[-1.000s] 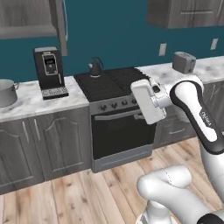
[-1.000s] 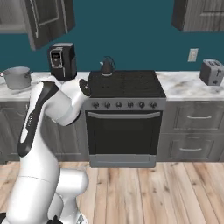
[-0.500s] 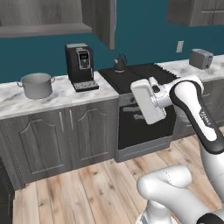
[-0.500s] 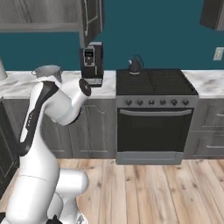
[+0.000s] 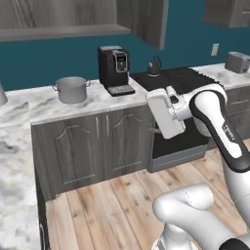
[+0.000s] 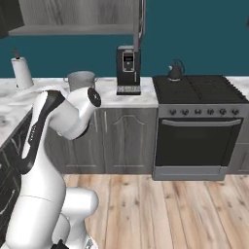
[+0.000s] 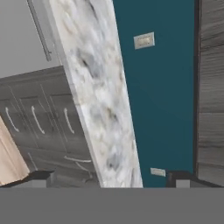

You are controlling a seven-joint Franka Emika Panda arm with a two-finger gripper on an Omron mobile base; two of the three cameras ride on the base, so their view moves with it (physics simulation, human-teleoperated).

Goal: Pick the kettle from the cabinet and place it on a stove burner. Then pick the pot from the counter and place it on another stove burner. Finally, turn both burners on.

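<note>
White marble counter (image 5: 44, 110) carries the wide grey metal pot (image 5: 72, 89); dark conical kettle (image 6: 175, 71) sits on the stove. Gripper (image 7: 109, 177) spread wide, empty; reaching might clip the black coffee machine (image 5: 114, 69).

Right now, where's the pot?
The pot sits on the counter left of the coffee machine in both base views, well left of the stove where the kettle stands.
</note>
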